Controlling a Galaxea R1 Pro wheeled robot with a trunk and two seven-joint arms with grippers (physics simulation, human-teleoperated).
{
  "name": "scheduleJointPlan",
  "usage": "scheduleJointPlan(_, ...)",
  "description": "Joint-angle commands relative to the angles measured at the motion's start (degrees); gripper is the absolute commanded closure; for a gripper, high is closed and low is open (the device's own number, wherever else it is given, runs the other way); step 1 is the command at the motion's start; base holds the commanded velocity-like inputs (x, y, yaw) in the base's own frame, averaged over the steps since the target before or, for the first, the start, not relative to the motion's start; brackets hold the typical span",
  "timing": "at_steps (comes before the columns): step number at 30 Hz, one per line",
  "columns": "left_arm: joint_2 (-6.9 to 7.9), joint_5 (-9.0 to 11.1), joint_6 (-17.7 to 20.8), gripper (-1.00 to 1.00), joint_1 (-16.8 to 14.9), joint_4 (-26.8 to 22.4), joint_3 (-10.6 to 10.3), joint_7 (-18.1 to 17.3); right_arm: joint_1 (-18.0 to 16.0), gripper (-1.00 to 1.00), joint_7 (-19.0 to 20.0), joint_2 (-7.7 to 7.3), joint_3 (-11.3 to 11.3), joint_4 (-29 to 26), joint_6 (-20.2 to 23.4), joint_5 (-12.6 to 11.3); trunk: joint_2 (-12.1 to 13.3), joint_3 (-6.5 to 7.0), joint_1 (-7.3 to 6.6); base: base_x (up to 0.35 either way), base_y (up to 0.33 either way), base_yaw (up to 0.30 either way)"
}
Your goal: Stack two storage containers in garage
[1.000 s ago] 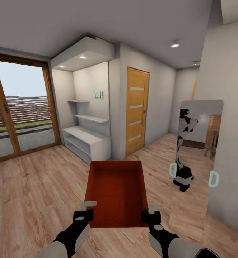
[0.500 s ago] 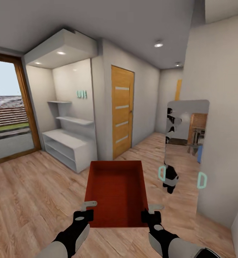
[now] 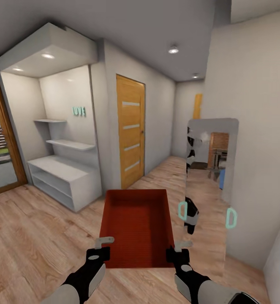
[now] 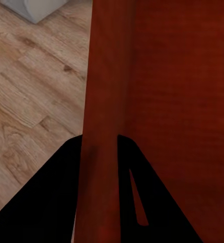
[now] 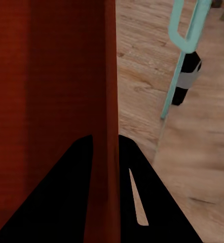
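I hold one orange-red storage container (image 3: 136, 228) out in front of me, open side up and empty, above the light wood-plank floor (image 3: 30, 236). My left gripper (image 3: 101, 249) is shut on its left wall near the closest corner; in the left wrist view the dark fingers (image 4: 66, 202) clamp that thin wall (image 4: 99, 101). On the opposite wall my right gripper (image 3: 176, 250) is shut as well, and the right wrist view has its fingers (image 5: 66, 202) straddling the wall (image 5: 107, 91).
A wooden door (image 3: 129, 131) stands ahead in a hallway running back to the right. White shelving (image 3: 59, 177) fills an alcove on the left. A tall mirror with teal handles (image 3: 207, 190) leans on the right wall and reflects my body.
The whole view has swung to the right: the glass patio door has slid almost out at the left, and the shelves, door and mirror have shifted left. The container and both grippers keep their hold.
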Motion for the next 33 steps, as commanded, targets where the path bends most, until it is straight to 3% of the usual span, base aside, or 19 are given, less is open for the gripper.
scheduleJointPlan(1,2.20,1.0,0.4,1.00,0.0,-0.1,0.5,0.5,0.0,1.00,0.0,-0.48,-1.6,-0.2,-0.1,0.5,-0.1,-0.08,0.04,0.326,0.000,-0.017)
scheduleJointPlan(6,2.22,1.1,0.4,1.00,-0.1,-0.1,0.5,0.0,0.0,1.00,0.1,-0.48,-1.6,-0.2,-0.1,0.5,-0.1,-0.08,0.04,0.326,0.052,-0.004)
scheduleJointPlan(11,2.30,4.1,0.3,1.00,0.0,-0.1,0.5,-0.1,0.0,1.00,0.0,-0.48,-1.6,-0.2,-0.1,0.5,-0.1,-0.08,0.04,0.326,0.104,-0.009)
scheduleJointPlan(14,2.32,4.7,0.3,1.00,0.0,-0.1,0.5,-0.1,0.0,1.00,0.0,-0.48,-1.6,-0.2,-0.1,0.5,-0.1,-0.08,0.04,0.326,0.114,-0.110)
scheduleJointPlan(33,2.39,5.0,0.3,1.00,-0.1,-0.1,0.5,-0.5,0.0,1.00,0.0,-0.48,-1.6,-0.2,-0.1,0.5,-0.1,-0.08,0.04,0.326,0.123,-0.216)
